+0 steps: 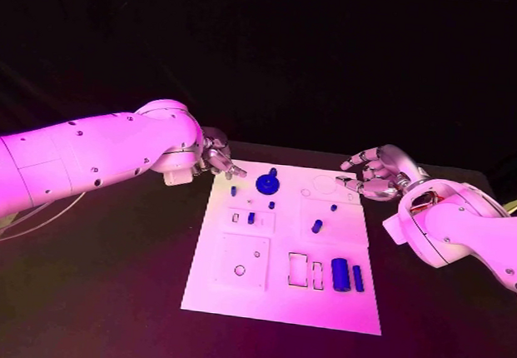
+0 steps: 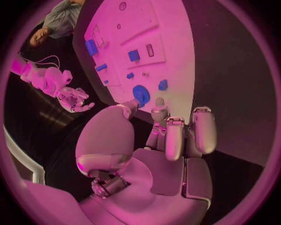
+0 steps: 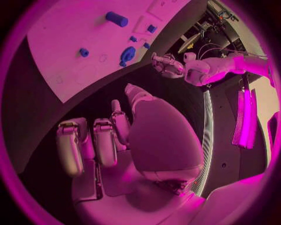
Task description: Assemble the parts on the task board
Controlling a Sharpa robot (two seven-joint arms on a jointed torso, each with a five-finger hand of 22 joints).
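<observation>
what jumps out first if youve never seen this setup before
The white task board in the middle of the black table, dotted with small blue parts such as the round blue gear near its far edge. The left hand and right hand hover at its far corners, holding nothing.

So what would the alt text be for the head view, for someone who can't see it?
A white task board lies on a black table, with small blue parts scattered on it. Two white arms reach in from the sides, the left hand and right hand both empty at the board's far corners.
</observation>
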